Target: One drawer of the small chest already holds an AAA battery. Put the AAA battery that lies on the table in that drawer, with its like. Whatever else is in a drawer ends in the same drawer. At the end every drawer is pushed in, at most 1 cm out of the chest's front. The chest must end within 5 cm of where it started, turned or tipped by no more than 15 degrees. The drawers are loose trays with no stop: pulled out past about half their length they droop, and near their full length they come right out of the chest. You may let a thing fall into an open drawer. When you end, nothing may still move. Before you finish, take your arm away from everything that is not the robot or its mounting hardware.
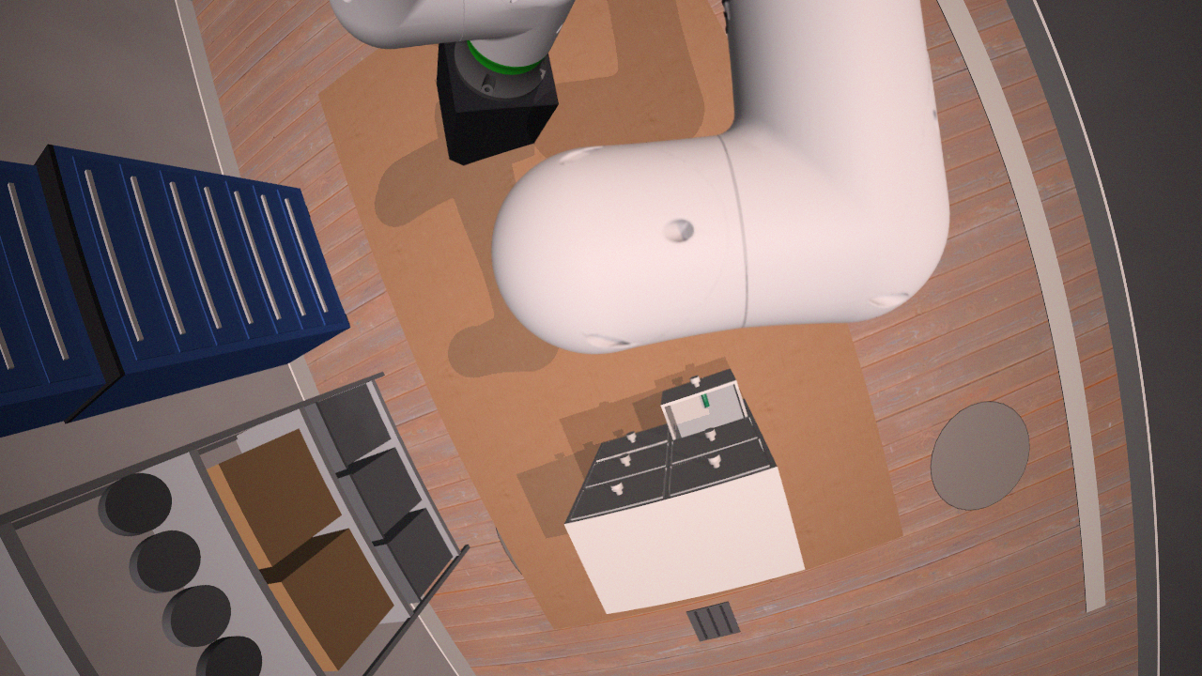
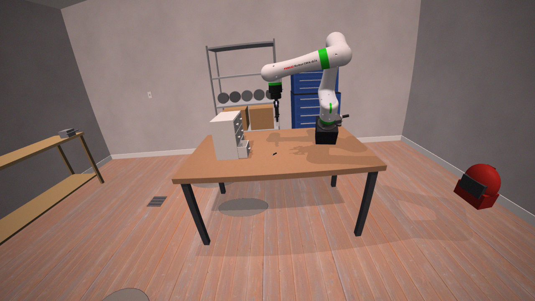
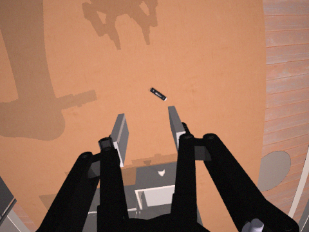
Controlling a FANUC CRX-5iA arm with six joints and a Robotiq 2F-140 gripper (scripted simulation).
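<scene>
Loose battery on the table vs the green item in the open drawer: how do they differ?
The loose battery is black with a pale end; the green item is mostly green. The battery lies on the tabletop; the green item is inside the pulled-out drawer. Both are small and elongated.

Worktop (image 1: 807, 420) (image 2: 261, 164) (image 3: 209, 64): brown, matt, faintly mottled, smooth in appearance. Floor (image 1: 992, 336) (image 2: 284, 269) (image 3: 286, 48): wood-look planks, grain visible, low sheen. Chest (image 1: 688, 530) (image 2: 225, 138): white body, plain and smooth, plastic-like; drawer fronts dark grey, matt. Robot arm (image 1: 622, 252) (image 2: 295, 67): white, smooth, soft sheen. Jaws (image 2: 276, 118): black linkages, matt; grey pads, flat and smooth. Tool cabinet (image 1: 201, 277) (image 2: 310, 104): blue, painted-metal look, pale metallic-looking handles. Boxes (image 1: 281, 496) (image 2: 261, 117): brown, matt, cardboard-like.
</scene>
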